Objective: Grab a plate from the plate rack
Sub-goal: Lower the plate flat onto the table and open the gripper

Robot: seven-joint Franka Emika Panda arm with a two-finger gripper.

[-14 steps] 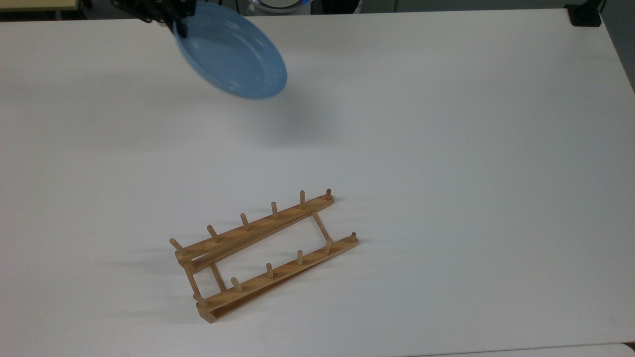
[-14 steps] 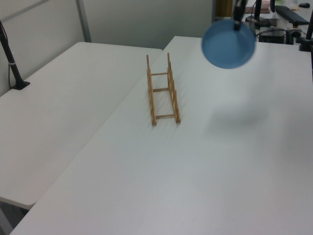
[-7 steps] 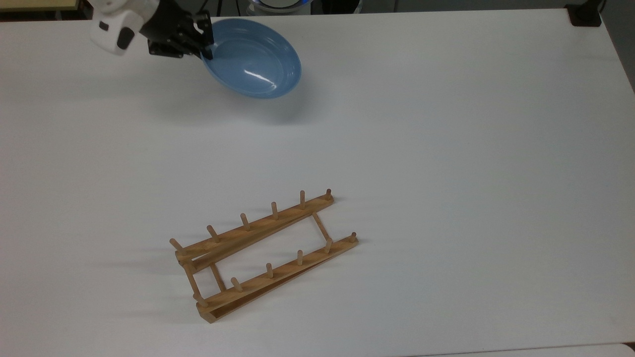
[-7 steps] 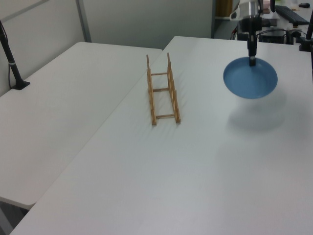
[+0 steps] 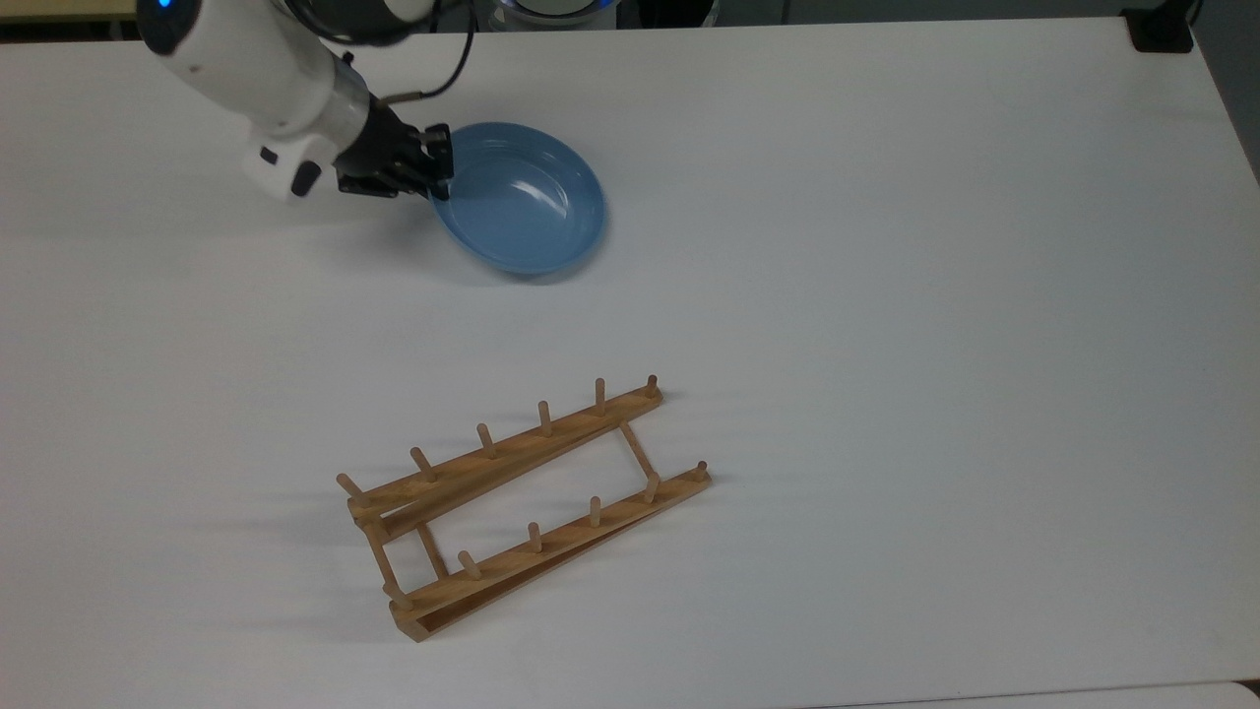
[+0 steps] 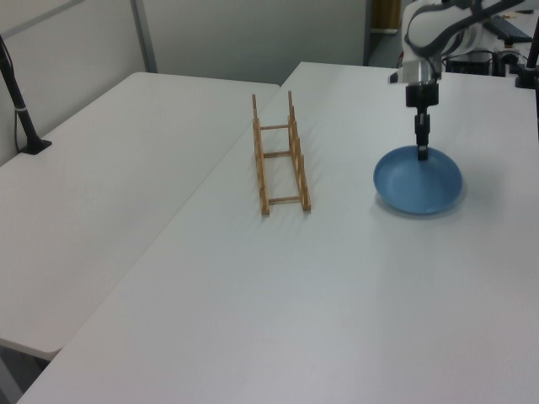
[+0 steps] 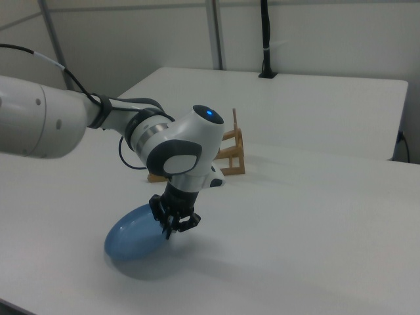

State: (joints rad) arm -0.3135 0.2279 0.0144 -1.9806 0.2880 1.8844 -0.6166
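I note the round light-blue plate [image 5: 522, 198] has dropped to the white counter [image 5: 886, 295], at 12 o'clock from the empty light-brown wooden plate rack [image 5: 522, 502]. My claw [image 5: 440, 172] remains clamped on its rim; only release is left.

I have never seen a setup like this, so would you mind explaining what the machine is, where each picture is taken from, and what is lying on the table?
The white machine is a robot arm ending in a black two-finger gripper. Three fixed cameras watch it: the top view looks down on the white table, while the left view and right view look across it from neighbouring sides. The gripper is pinching the rim of a light-blue plate, which sits low, at or just above the tabletop. Apart from it, nearer the bottom edge of the top view, stands a wooden plate rack: two rails with upright pegs, joined by crossbars, with nothing in it. The left view shows a second white table alongside.
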